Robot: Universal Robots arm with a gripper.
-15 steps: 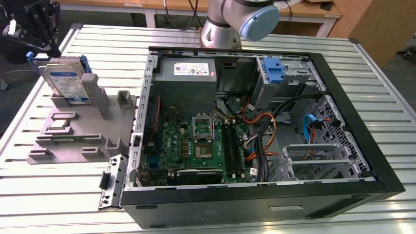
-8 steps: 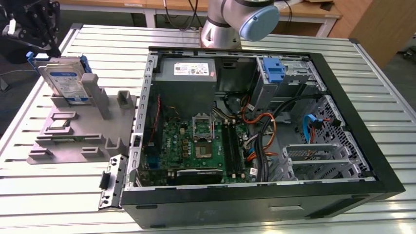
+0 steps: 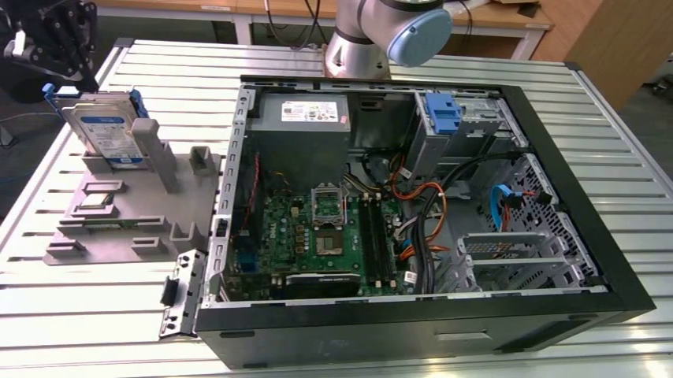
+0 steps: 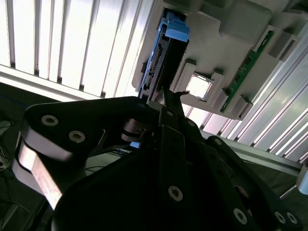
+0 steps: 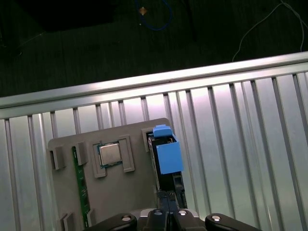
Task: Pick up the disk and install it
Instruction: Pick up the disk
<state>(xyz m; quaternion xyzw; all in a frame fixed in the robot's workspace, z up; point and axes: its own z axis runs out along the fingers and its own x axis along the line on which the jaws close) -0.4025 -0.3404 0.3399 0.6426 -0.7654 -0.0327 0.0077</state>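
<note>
Exterior view: my gripper [image 3: 65, 72], narrow and empty, hovers over the disk [image 3: 105, 130], which stands on edge in the grey fixture [image 3: 116, 216], seemingly for easy grasping.

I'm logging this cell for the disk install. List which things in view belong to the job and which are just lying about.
Job: disk, upright in the grey fixture; gripper above it; open computer case.

Lying about: processor chip, memory stick, power supply, blue bracket in the case.

Claw [image 3: 65, 72] partly beyond the exterior view's top edge
</note>
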